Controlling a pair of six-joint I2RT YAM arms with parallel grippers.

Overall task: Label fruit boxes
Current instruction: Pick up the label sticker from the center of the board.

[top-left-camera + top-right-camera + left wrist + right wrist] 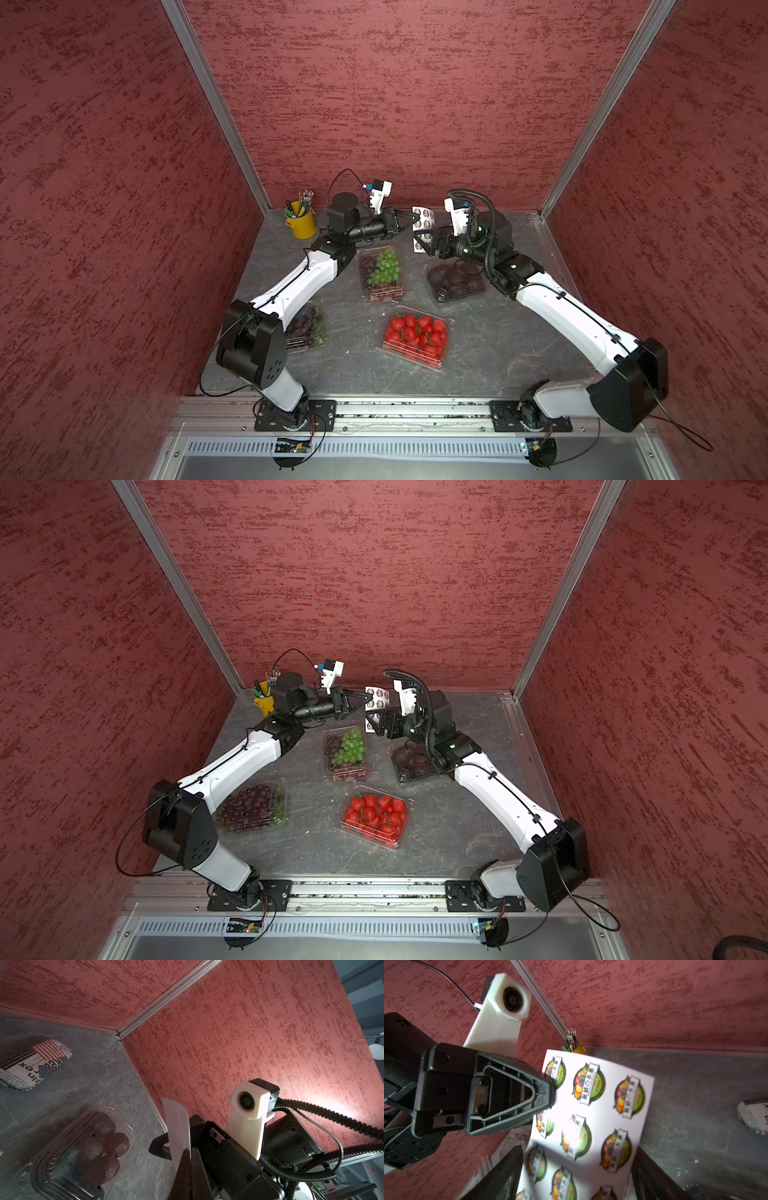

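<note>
In both top views the left gripper [412, 216] is clenched on the upper edge of the white sticker sheet [424, 220], which hangs upright in the air near the back wall. The right gripper [424, 245] sits at the sheet's lower end. Four closed fruit boxes lie on the grey table [498, 345]: the green-and-purple grape box [382, 272] in the middle, the box of dark round fruit [453, 284] partly under the right arm, the strawberry box [415, 338] nearer the front, and, in a top view, the dark grape box [253, 808] beside the left arm. A yellow pencil cup [302, 224] stands in the back corner. The left wrist view shows the sheet's blank back pinched between the left fingers [199, 1178], the right jaws standing apart around it, the box of dark round fruit on the table beneath, and a flag-printed pouch [35, 1066] farther off. The right wrist view shows the printed round stickers, the left fingertips closed on the sheet's edge, and the right fingers [502, 1174] spread wide, released, with the sheet between them.
</note>
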